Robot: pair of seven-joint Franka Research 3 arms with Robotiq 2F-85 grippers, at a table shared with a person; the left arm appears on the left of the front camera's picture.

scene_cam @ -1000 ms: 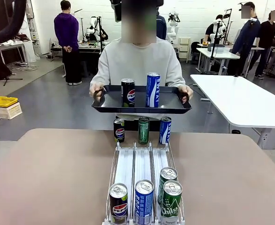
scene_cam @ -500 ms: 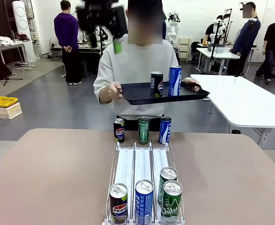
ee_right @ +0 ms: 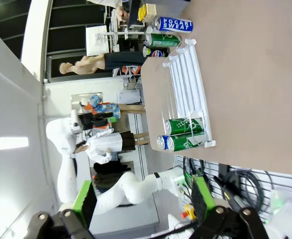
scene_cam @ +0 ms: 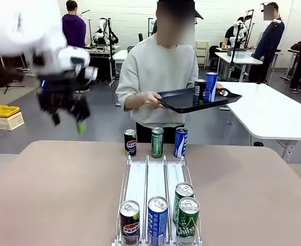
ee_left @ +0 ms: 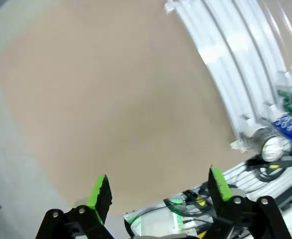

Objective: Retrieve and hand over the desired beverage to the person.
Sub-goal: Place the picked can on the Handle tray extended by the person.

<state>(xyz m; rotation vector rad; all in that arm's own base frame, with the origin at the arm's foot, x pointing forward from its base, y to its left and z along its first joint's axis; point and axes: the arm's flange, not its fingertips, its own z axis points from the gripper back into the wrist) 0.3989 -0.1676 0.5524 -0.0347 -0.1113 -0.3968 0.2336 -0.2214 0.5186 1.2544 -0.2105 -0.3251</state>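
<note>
I'm drawing back after the handover: left tool (scene_cam: 68, 122) wide and empty above the tabletop (scene_cam: 58, 195); next I go back to rest.

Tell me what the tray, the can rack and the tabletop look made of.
Tray: likely black plastic, smooth with a soft sheen. Can rack: thin wire rails with white, glossy lanes, probably plastic. Tabletop: matte beige, even colour; laminate probably.
</note>
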